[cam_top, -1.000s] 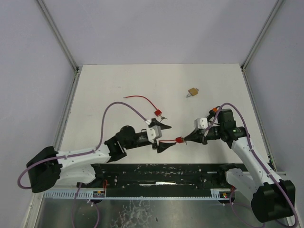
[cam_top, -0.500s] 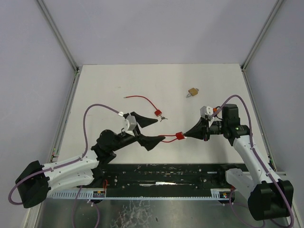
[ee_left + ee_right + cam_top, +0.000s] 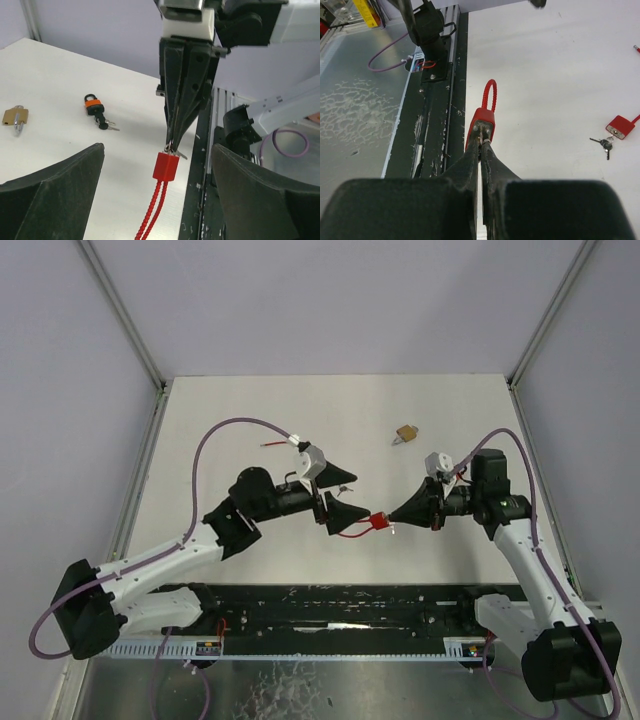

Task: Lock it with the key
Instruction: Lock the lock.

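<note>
A: Where is the lock right now?

B: The red cable lock with the block-shaped plastic body (image 3: 378, 521) hangs above the white table (image 3: 220, 420). In the overhead view it is at about 5 o'clock from the table's middle, well short of the near edge. The right gripper (image 3: 399, 520) comes in from the lock's 3 o'clock. Its jaws are pinched tight on what looks like the small silver key (image 3: 176, 151), seated in the top of the body.

A: And the other arm?

B: The left gripper (image 3: 352, 496) sits at the lock's 9 o'clock, jaws spread wide and holding nothing. In its wrist view the red body hangs between the two black fingers (image 3: 55, 195) and touches neither.

A: Is the cable in?

B: Two red strands leave the body, and the right wrist view shows a closed red cable loop (image 3: 491, 95) beyond it. I judge both ends are seated, but I cannot tell whether the latch has caught.

A: So how far along is the task?

B: About midway, I'd say. The key is in and the lock is lifted. What remains is steadying the body, probably by closing the left jaws on it, and then turning the key. The brass padlock (image 3: 405, 433) at 1 o'clock lies untouched on the table, as does the second red lock (image 3: 620, 126).
</note>
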